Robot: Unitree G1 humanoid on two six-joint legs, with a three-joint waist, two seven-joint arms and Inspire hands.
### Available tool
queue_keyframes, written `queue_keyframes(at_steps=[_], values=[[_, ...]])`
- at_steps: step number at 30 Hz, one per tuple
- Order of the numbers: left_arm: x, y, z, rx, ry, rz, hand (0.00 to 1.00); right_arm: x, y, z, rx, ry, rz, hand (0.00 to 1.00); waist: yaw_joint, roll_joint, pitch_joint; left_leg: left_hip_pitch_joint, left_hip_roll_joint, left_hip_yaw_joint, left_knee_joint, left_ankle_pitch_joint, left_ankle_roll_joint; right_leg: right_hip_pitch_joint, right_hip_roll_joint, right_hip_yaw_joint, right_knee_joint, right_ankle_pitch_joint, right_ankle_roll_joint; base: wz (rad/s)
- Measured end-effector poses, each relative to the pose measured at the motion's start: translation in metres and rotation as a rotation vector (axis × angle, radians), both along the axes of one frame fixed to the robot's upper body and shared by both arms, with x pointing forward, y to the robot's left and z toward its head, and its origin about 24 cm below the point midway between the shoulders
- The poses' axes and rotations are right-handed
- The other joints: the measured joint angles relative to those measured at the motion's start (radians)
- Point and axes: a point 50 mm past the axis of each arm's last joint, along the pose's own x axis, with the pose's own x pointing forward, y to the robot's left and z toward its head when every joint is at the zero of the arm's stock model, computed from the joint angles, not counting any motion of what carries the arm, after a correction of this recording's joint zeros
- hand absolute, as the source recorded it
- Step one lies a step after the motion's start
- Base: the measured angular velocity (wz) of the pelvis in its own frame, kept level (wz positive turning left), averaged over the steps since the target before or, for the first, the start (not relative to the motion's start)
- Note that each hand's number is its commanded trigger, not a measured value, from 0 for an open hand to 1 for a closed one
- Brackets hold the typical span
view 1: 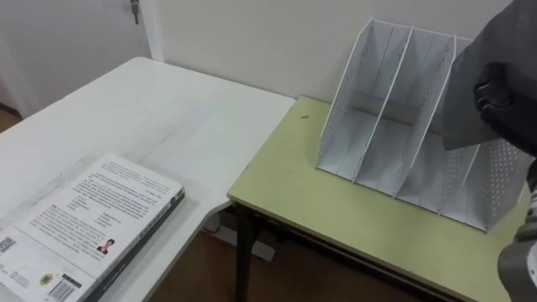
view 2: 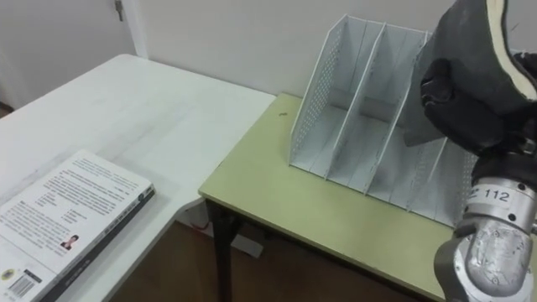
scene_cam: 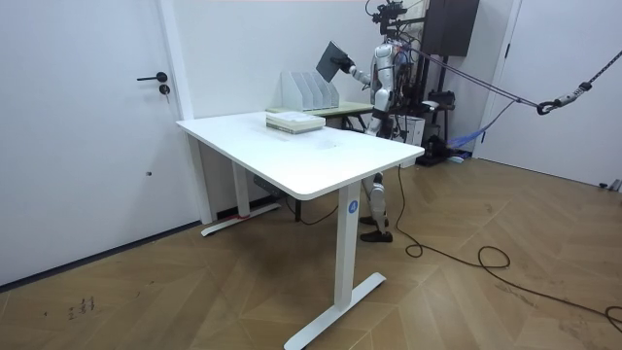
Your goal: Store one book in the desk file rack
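standing at green desk (view 1: 336, 220) beside white table (view 1: 151, 117), right hand (view 1: 508, 105) gripping book (view 1: 468, 80)

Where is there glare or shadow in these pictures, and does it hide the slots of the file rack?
Left eye view: the white table carries a faint sheen, no hard glare; the file rack is evenly lit, with soft shade in its slots; its right part is hidden by the dark book in the right hand, not by shadow. Room view: even light, no strong glare.
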Motion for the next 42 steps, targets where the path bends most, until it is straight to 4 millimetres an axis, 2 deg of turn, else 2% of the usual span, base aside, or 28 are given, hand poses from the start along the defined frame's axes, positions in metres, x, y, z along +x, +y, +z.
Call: queue_keyframes(at_steps=[8, 17, 22, 25, 29, 36, 42], values=[[0.001, 0.000, 0.000, -0.003, 0.005, 0.004, 0.00, 0.006, -0.007, -0.011, 0.026, 0.049, -0.040, 1.00, 0.000, -0.001, 0.0005, -0.006, -0.002, -0.013, 0.000, 0.000, 0.000, -0.002, 0.000, -0.004, -0.005, 0.000, 0.000, 0.00], [0.001, -0.002, -0.001, 0.006, 0.010, 0.012, 0.00, 0.014, -0.017, -0.003, 0.032, 0.033, -0.083, 1.00, -0.002, -0.003, -0.0009, -0.012, -0.003, -0.040, 0.011, 0.001, 0.000, 0.005, -0.004, -0.027, -0.016, 0.000, -0.001, 0.07], [0.001, -0.002, -0.001, 0.012, 0.012, 0.014, 0.00, 0.020, -0.023, 0.012, -0.018, 0.008, -0.096, 1.00, -0.002, -0.006, 0.0010, -0.012, -0.003, -0.041, 0.023, 0.001, 0.000, 0.011, -0.004, -0.028, -0.018, 0.001, -0.002, 0.00], [0.002, 0.000, -0.001, 0.016, 0.013, 0.015, 0.00, 0.019, -0.026, 0.014, -0.026, 0.001, -0.115, 1.00, 0.000, -0.015, 0.0053, -0.011, -0.003, -0.041, 0.028, 0.001, 0.000, 0.014, -0.004, -0.028, -0.028, 0.002, -0.003, 0.01], [0.003, 0.001, 0.000, 0.022, 0.016, 0.000, 0.00, 0.017, -0.031, 0.017, -0.020, -0.008, -0.140, 1.00, 0.002, -0.017, 0.0064, -0.012, -0.003, -0.043, 0.031, 0.000, 0.000, 0.013, -0.002, -0.027, -0.033, 0.003, -0.004, 0.00], [0.004, 0.002, 0.000, 0.023, 0.021, 0.000, 0.00, 0.027, -0.040, 0.023, -0.016, -0.013, -0.193, 1.00, 0.002, -0.017, 0.0010, -0.016, -0.003, -0.047, 0.029, 0.001, -0.001, 0.016, 0.000, -0.028, -0.028, 0.006, -0.006, 0.00], [0.007, 0.003, 0.000, 0.036, 0.020, -0.024, 0.00, 0.033, -0.044, 0.017, -0.001, 0.021, -0.211, 1.00, 0.006, -0.027, -0.0006, -0.013, -0.005, -0.096, 0.029, 0.001, -0.001, 0.025, -0.001, -0.032, -0.032, 0.007, -0.007, 0.01]])
